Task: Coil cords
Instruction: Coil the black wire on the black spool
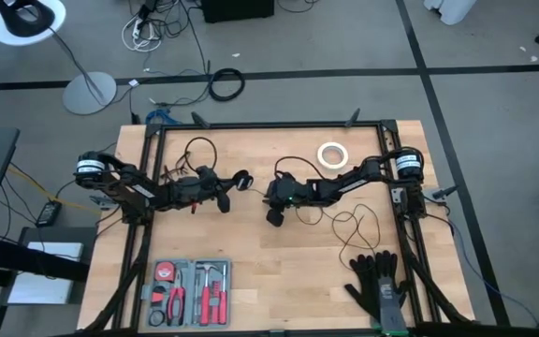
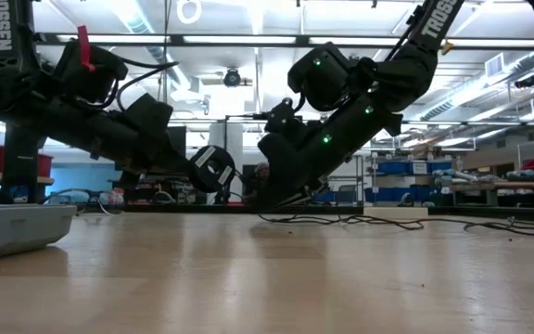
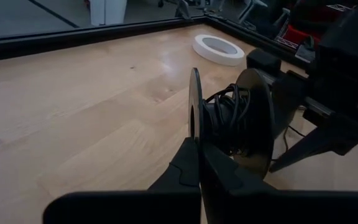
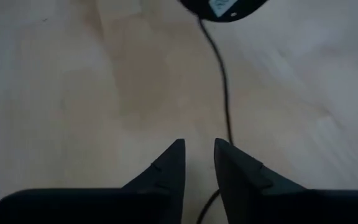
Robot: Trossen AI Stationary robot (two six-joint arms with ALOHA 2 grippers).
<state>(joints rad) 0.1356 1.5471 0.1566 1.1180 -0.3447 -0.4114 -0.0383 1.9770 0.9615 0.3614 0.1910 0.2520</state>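
A black reel of two thin discs, with thin black cord wound on its hub, hangs mid-table above the wood; my left gripper is shut on it. The cord runs over the table from a round black piece with a white label back past my right gripper. That gripper is open and low over the table, just right of the reel. Loose loops of cord lie on the table near the right arm. My left gripper pinches the rim of the reel's nearer disc between its two fingers, edge-on. The fingers come nearly level from the table's left. The reel is lifted clear of the table, its discs upright. My right gripper: the cord passes by one fingertip, and I cannot tell whether it touches.
A white tape ring lies at the back right. A tray of hand tools sits at the front left, and black gloves lie at the front right. A black frame borders the table.
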